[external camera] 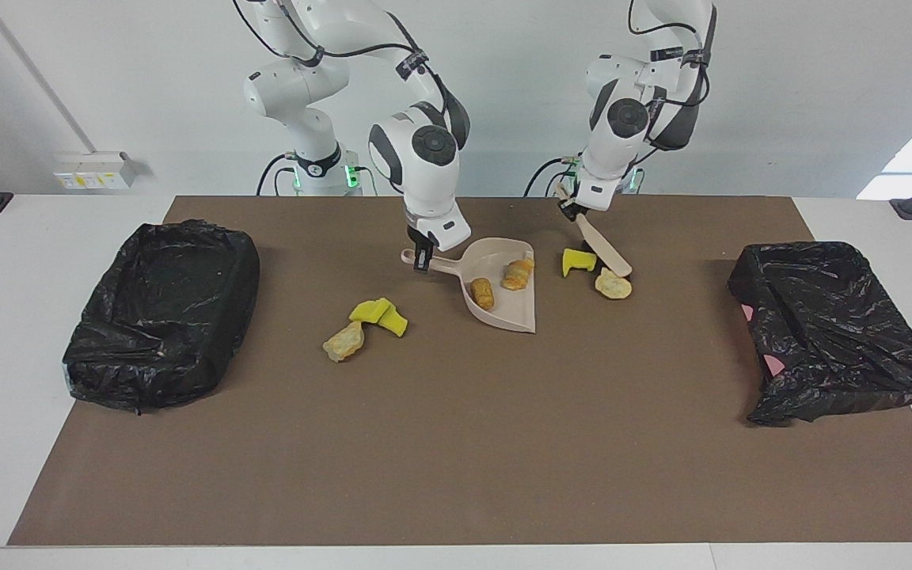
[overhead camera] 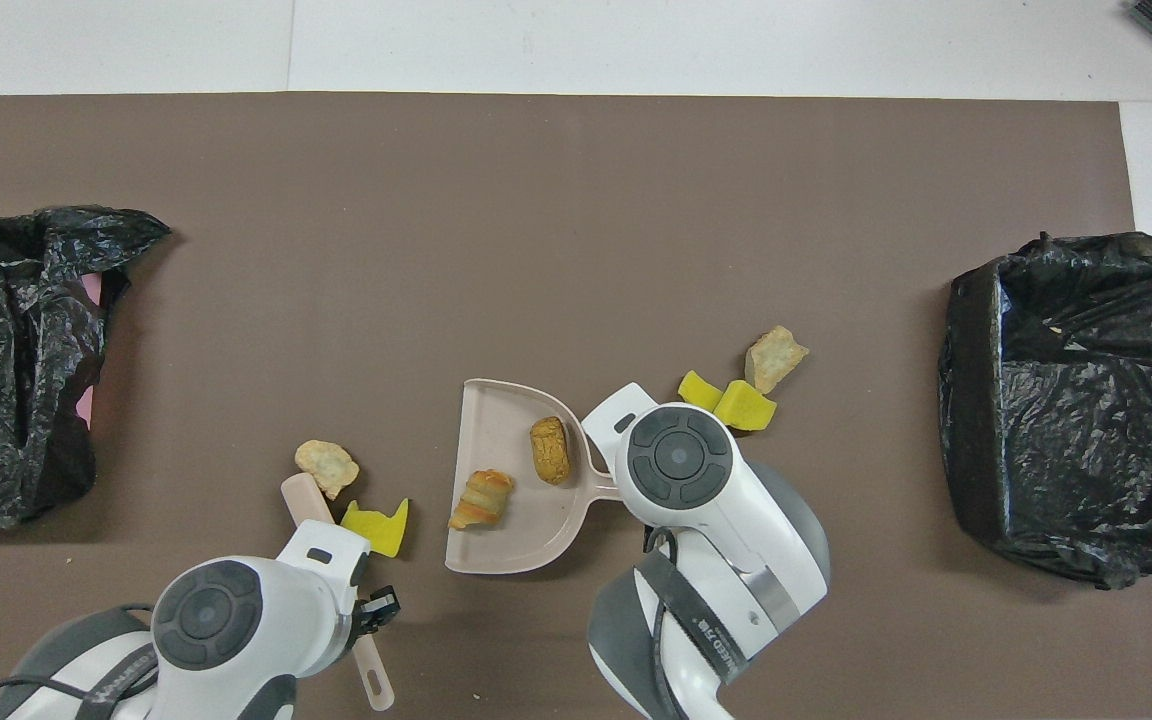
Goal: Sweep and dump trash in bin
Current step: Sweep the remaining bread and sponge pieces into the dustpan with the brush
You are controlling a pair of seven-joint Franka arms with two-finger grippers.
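On the brown mat point(external camera: 456, 443) covering the desk, the dustpan point(external camera: 503, 294) holds two bread lumps point(external camera: 483, 293). The right jaws point(external camera: 422, 261) are clamped on its handle; the overhead view hides this grip under the wrist. The left jaws point(external camera: 569, 207) are shut on the brush point(external camera: 603, 252) handle, with the brush head down beside a yellow wedge point(external camera: 577, 260) and a tan lump point(external camera: 613, 284). Two more wedges point(external camera: 381, 315) and a lump point(external camera: 344, 342) lie toward the right arm's end, beside the dustpan. A black-lined bin point(external camera: 161, 313) sits at that end, and a second bin point(external camera: 832, 328) at the left arm's end. Only the overhead view shows the brush handle end point(overhead camera: 374, 680) protruding past the left wrist.
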